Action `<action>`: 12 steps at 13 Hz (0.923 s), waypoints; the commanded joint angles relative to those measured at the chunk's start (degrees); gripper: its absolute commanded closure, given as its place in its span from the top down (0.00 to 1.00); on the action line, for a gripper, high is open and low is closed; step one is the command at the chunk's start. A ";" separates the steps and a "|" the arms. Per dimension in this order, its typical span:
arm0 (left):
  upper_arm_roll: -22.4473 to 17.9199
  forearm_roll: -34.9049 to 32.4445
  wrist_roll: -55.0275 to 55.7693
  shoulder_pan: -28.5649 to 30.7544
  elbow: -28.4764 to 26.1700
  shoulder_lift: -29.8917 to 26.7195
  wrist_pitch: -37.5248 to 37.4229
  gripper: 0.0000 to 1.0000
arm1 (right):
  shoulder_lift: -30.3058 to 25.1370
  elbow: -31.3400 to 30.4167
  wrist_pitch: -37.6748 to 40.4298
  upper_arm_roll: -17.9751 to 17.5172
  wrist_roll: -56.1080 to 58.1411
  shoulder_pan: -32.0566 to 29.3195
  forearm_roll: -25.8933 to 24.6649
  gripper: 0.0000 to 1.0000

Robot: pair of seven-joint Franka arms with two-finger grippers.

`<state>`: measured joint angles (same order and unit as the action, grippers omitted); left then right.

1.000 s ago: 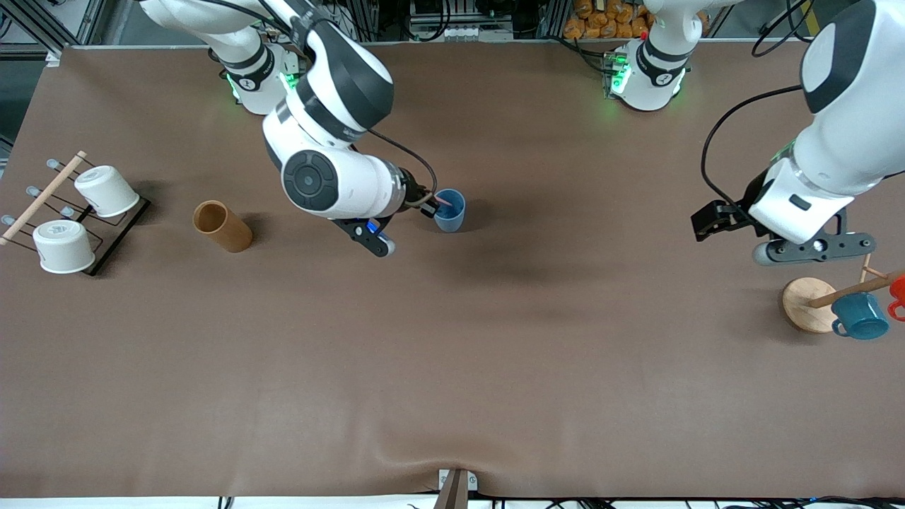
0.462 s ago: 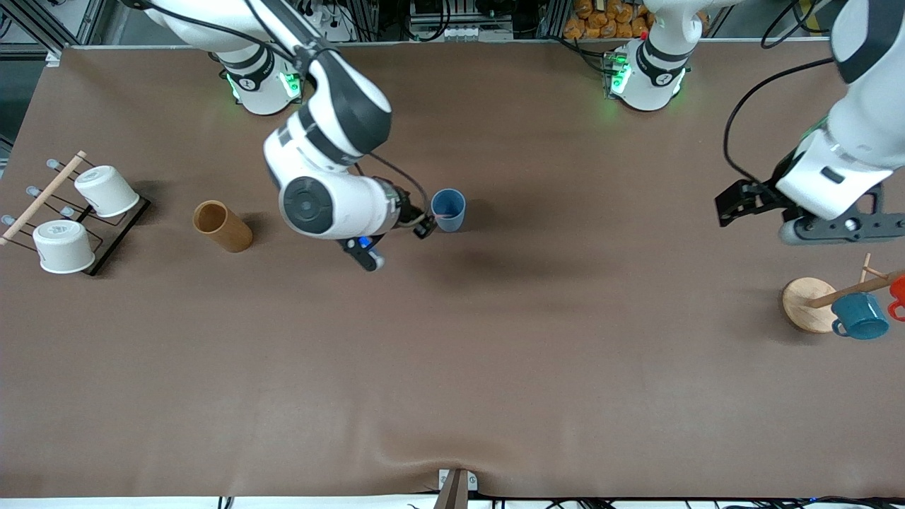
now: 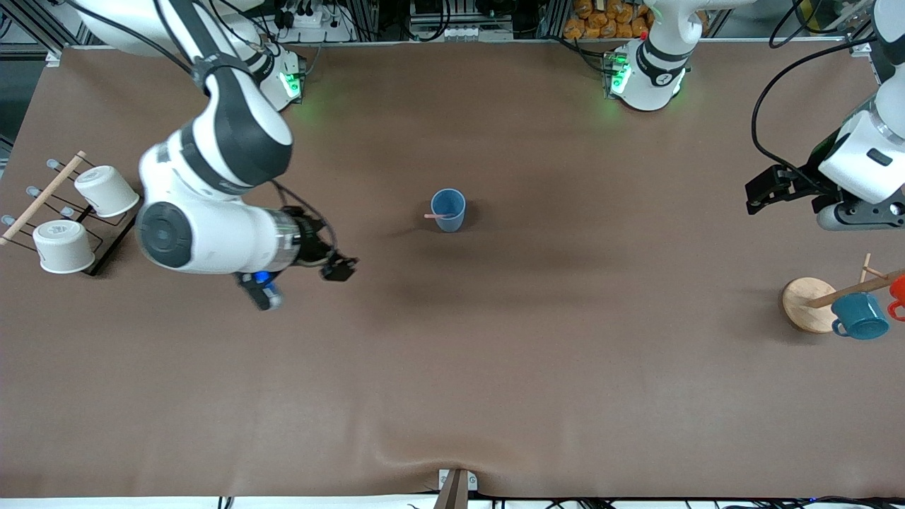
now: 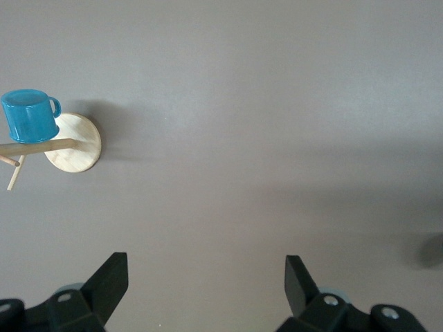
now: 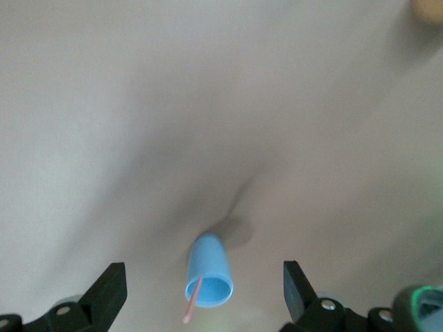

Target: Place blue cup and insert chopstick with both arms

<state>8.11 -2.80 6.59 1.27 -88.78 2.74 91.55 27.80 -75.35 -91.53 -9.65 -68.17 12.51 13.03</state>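
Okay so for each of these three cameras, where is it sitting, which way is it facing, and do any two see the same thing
Front view: high across the table, facing both arms; shows blue cup with chopstick, right gripper, left gripper.
Left wrist view: on the left arm, looking down past its open fingers at the teal mug.
Right wrist view: on the right arm, looking past its open fingers at the cup.
Shared: front and right wrist both show the cup and chopstick; front and left wrist, the mug.
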 commanded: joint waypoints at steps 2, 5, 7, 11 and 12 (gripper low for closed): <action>-1.78 2.70 -0.70 -1.00 -4.21 -4.67 -0.41 1.00 | -3.62 -0.59 5.56 -0.81 17.55 -5.81 -5.20 1.00; -1.78 2.71 -0.61 -1.00 -5.27 -6.17 -0.41 1.00 | -5.83 -0.59 9.00 4.87 37.26 -8.99 -5.39 1.00; -1.78 2.80 -0.35 -1.00 -4.92 -6.52 -0.67 1.00 | -8.37 -0.76 9.36 11.64 54.89 -8.90 -5.30 1.00; -1.61 2.80 0.18 -1.00 -4.39 -7.83 -1.38 1.00 | -12.14 -1.29 11.46 16.77 68.86 -12.49 -6.00 1.00; -1.69 2.88 -0.34 -0.74 -3.26 -7.06 -1.38 1.00 | -14.94 -3.12 11.55 16.68 68.78 -12.68 -6.79 1.00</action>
<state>7.12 -0.92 6.64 0.84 -92.38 -3.22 90.96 17.90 -75.21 -80.49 7.79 -0.68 0.64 7.98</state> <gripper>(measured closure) 0.000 0.000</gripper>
